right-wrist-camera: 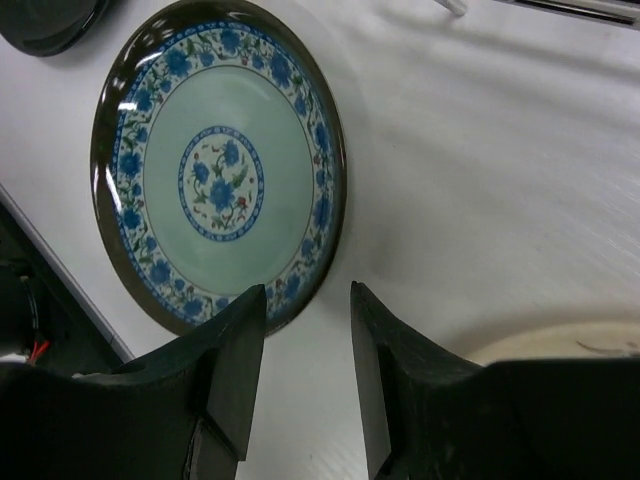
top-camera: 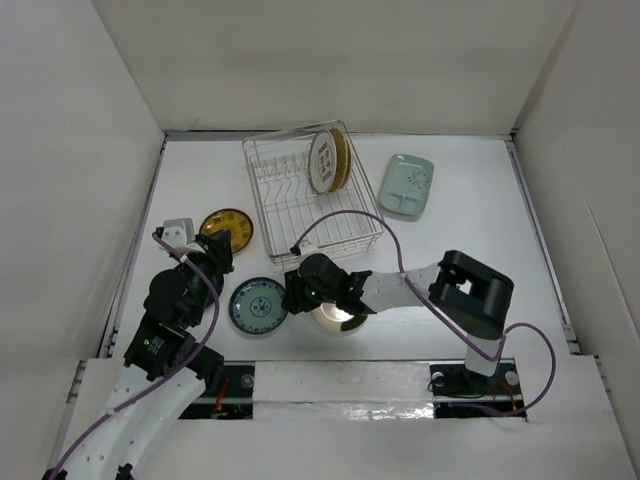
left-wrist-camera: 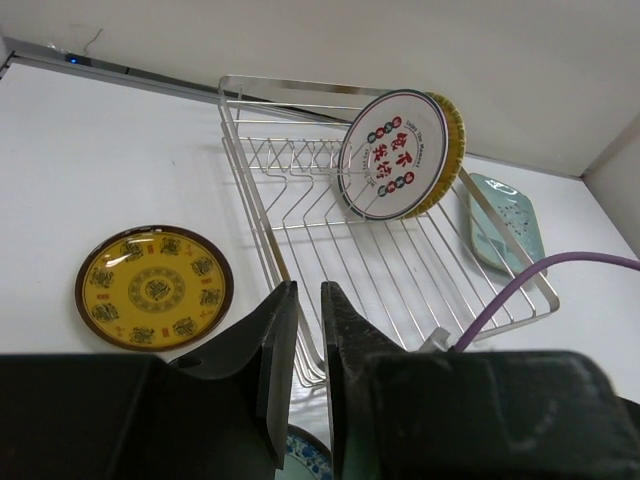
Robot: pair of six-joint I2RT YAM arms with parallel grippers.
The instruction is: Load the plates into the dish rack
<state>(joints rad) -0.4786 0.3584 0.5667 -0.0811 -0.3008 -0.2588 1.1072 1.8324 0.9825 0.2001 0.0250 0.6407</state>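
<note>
The silver dish rack [top-camera: 290, 212] stands at the middle back, holding a white plate with red marks [top-camera: 322, 162] upright and a tan plate [top-camera: 342, 157] right behind it. On the table lie the yellow-and-brown plate [top-camera: 227, 228], the teal-patterned plate [top-camera: 258, 306], the pale green squarish dish [top-camera: 407, 186] and the cream plate [top-camera: 338, 318], partly under my right arm. My right gripper [right-wrist-camera: 305, 295] is open, its left finger over the rim of the teal plate [right-wrist-camera: 225, 165] and its right finger over bare table. My left gripper [left-wrist-camera: 308, 290] shows a narrow gap with nothing in it, pointing toward the rack [left-wrist-camera: 245, 170].
White walls close in the table on three sides. A purple cable [top-camera: 350, 215] loops over the rack's front right corner. My left arm [top-camera: 185, 290] sits close to the teal plate's left side. The yellow plate [left-wrist-camera: 154, 288] lies just left of the rack.
</note>
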